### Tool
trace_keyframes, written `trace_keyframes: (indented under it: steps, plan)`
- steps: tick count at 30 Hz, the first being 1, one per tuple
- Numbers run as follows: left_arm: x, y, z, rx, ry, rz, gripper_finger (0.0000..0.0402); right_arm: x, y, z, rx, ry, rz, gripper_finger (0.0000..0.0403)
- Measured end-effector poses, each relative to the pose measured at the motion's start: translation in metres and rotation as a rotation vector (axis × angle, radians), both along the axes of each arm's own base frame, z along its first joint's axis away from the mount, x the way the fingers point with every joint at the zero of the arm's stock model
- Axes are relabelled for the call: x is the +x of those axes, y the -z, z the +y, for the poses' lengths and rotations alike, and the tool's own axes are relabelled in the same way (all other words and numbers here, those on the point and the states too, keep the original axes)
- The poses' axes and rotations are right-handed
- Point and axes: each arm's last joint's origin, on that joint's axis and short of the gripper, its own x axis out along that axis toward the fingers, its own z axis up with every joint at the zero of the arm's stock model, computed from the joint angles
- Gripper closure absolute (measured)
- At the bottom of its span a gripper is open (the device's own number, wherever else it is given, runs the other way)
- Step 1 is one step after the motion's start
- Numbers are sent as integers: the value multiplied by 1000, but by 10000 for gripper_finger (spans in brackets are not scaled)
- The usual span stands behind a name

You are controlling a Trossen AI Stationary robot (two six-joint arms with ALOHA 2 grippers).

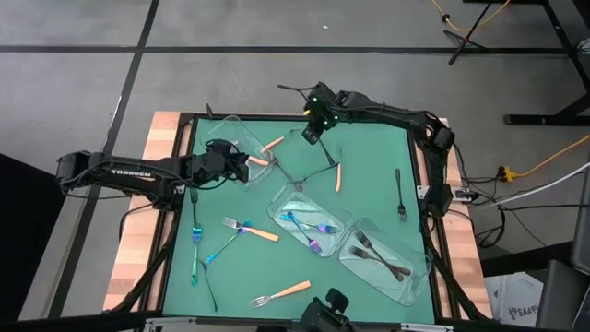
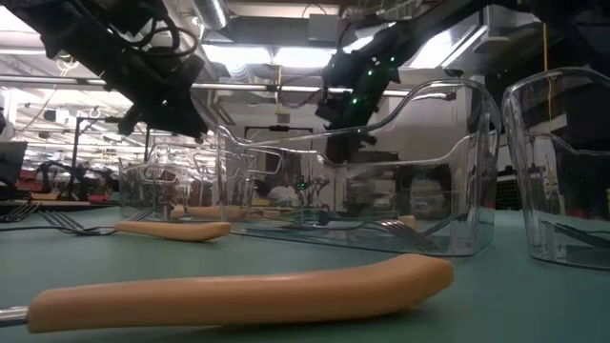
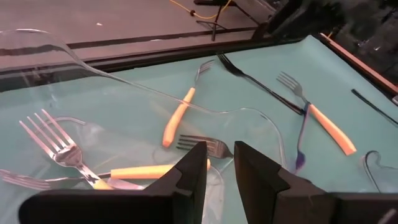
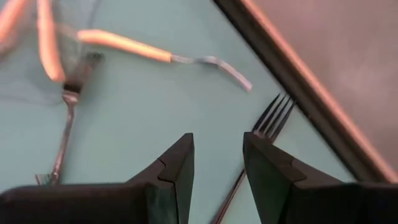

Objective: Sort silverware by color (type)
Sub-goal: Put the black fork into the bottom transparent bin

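Observation:
My left gripper (image 1: 238,167) is open and empty over the near right end of the clear tray (image 1: 224,138) at the far left. In the left wrist view my fingers (image 3: 219,167) stand over orange-handled forks (image 3: 134,172) lying in that tray. My right gripper (image 1: 313,131) is open and empty near the far edge, above a dark fork (image 4: 268,119) that lies on the mat. More orange-handled forks (image 1: 338,175), blue-purple utensils (image 1: 195,242) and dark forks (image 1: 399,192) lie loose on the green mat.
A clear tray (image 1: 279,205) mid-table holds blue-purple utensils (image 1: 309,229). Another tray (image 1: 417,278) at the near right holds dark forks (image 1: 380,255). Loose orange forks (image 1: 279,293) and a dark fork (image 1: 208,288) lie near the front edge. The wooden table rim (image 1: 157,138) frames the mat.

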Motion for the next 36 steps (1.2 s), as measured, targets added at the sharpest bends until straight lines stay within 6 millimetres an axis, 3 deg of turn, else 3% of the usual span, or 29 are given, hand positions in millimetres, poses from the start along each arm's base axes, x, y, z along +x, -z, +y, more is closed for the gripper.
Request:
trace_keyframes:
  steps: [15, 36]
  plan:
    - [0, 0, -1, 29, 32, 33, 328, 7, 55, -8, 33, 57, 176, 274]
    - [0, 0, -1, 28, 34, 33, 327, -2, 86, -17, 92, 95, 306, 274]
